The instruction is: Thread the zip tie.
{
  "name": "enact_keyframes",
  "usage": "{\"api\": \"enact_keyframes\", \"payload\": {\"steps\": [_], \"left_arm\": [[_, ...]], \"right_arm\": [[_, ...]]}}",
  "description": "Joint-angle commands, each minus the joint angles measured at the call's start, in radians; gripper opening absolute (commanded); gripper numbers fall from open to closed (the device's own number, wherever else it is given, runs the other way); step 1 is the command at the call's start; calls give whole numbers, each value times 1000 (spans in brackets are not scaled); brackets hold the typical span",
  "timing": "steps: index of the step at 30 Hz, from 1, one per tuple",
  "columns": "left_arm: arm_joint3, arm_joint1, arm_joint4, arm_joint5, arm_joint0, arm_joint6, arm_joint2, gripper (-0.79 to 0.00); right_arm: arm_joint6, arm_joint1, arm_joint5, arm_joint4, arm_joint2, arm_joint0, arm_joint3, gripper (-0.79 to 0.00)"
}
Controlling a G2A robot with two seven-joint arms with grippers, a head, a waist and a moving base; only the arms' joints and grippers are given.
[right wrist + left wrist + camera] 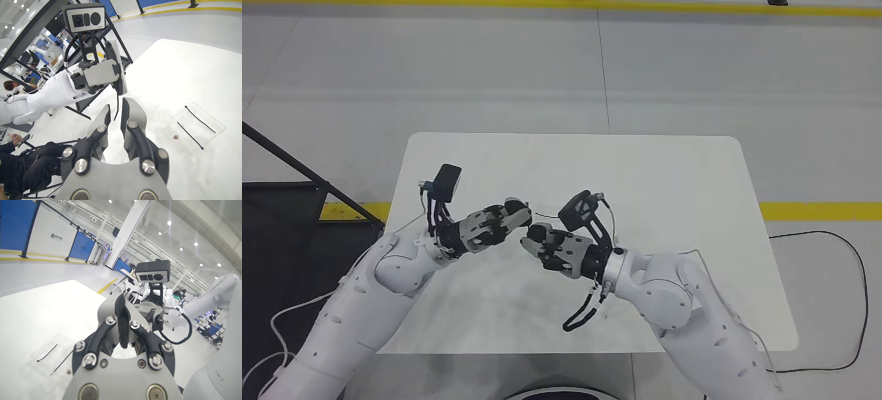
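My left gripper [518,213] [122,302] [118,89] is shut on a thin black zip tie [117,106], whose free tail hangs out of its pads. My right gripper [534,240] [116,103] is open right beside it, and the tail's tip lies in the gap between its fingers [125,111], touching neither. Both grippers hover close together above the middle of the white table [672,180]. How the tie sits between the left pads is hidden.
Two more black zip ties [200,118] [189,135] [47,352] lie on a clear plastic sheet [217,124] on the table, with a small brown scrap [175,136] next to them. A black frame [282,160] stands off the table's left side.
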Motion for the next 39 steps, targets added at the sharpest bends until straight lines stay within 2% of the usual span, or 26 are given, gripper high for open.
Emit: {"api": "enact_keyframes", "payload": {"steps": [1,5,7,8,15,16,17,20,26,31,39], "left_arm": [[0,-1,-1,0,0,-1,1,-785],[1,-2,-11,0,-1,-7,2,-785],[0,-2,-17,0,-1,-10,1,-785],[-1,-2,-21,0,-1,-12,1,-785],[-2,-3,-40,0,-1,-27,-1,-785],[-2,-3,-42,0,-1,-29,-1,-754],[-2,-3,-44,0,-1,-31,-2,-677],[-2,-3,-47,0,-2,-36,-4,-570],[-1,-4,-54,0,-3,-48,-4,-514],[2,-5,-61,0,-6,-60,-3,-520],[-1,-6,-71,0,-7,-74,-4,-603]], "right_arm": [[-3,0,-2,-2,0,-1,-3,-628],[-7,-1,-5,-1,1,-2,-2,-677],[-9,-1,-7,2,3,-2,0,-773],[-8,-1,-7,3,3,-2,0,-785],[-8,-2,-12,6,6,-2,2,-785],[-6,-2,-13,5,6,-2,2,-785],[-5,-2,-13,5,7,-2,2,-785],[4,-2,-15,4,8,-2,0,-785],[15,-3,-13,9,9,4,4,-785],[15,-3,-14,12,12,5,7,-785],[25,-3,-13,19,15,7,8,-785]]}}
